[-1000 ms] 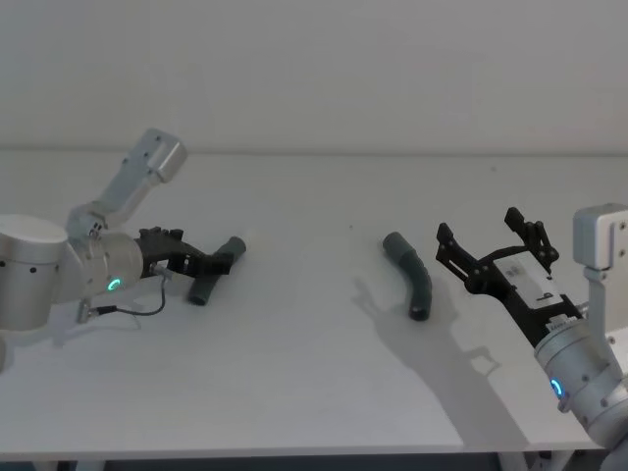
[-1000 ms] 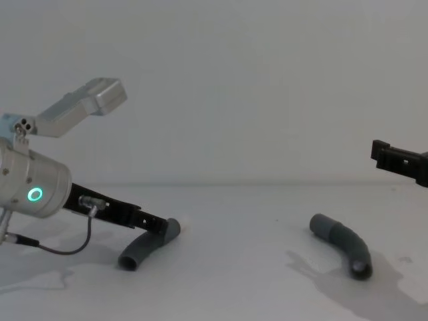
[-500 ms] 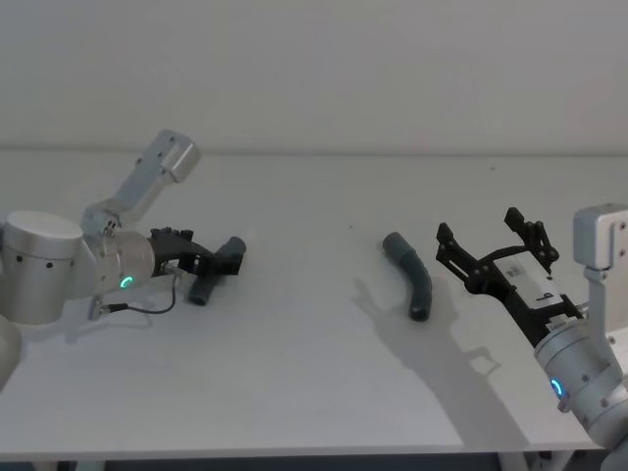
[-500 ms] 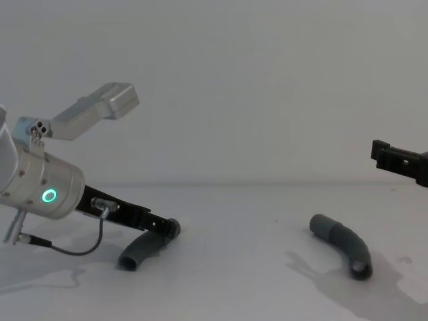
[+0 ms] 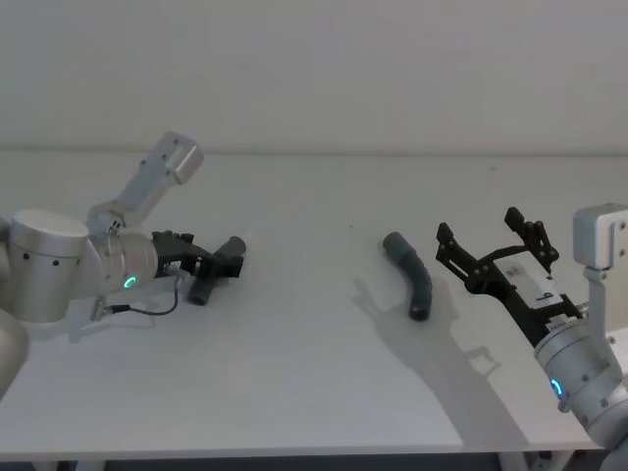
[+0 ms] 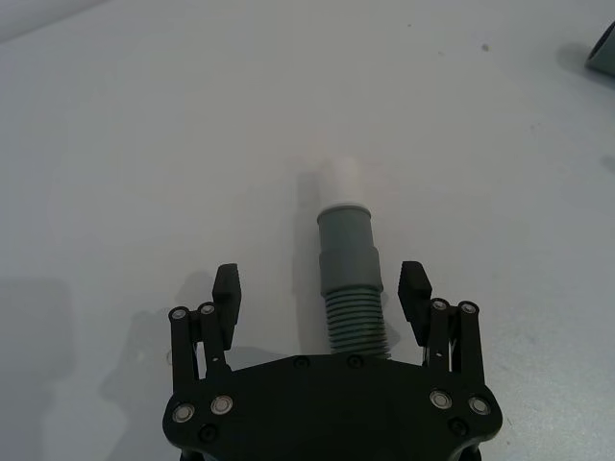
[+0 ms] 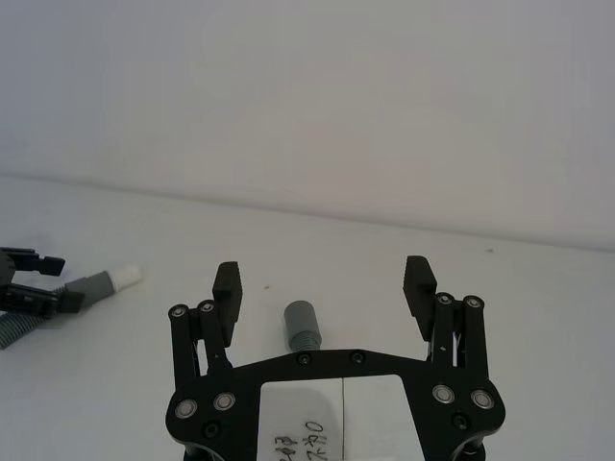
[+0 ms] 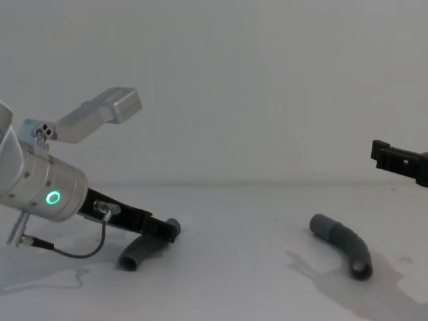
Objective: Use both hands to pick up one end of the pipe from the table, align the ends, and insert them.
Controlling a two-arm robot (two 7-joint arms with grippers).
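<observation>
The left pipe piece (image 5: 210,274) is laid on the table (image 5: 314,383), over on the left. It is dark grey and bent, with ribs, a wider collar and a pale white tip (image 6: 338,179). The left gripper (image 6: 322,288) is held low around its ribbed part, with the fingers spread wide and a gap seen on each side. The right pipe piece (image 5: 413,276) is laid flat, well apart on the right. It is dark grey and curved. The right gripper (image 5: 488,245) is held above the table just beside it, spread wide, with nothing pinched
</observation>
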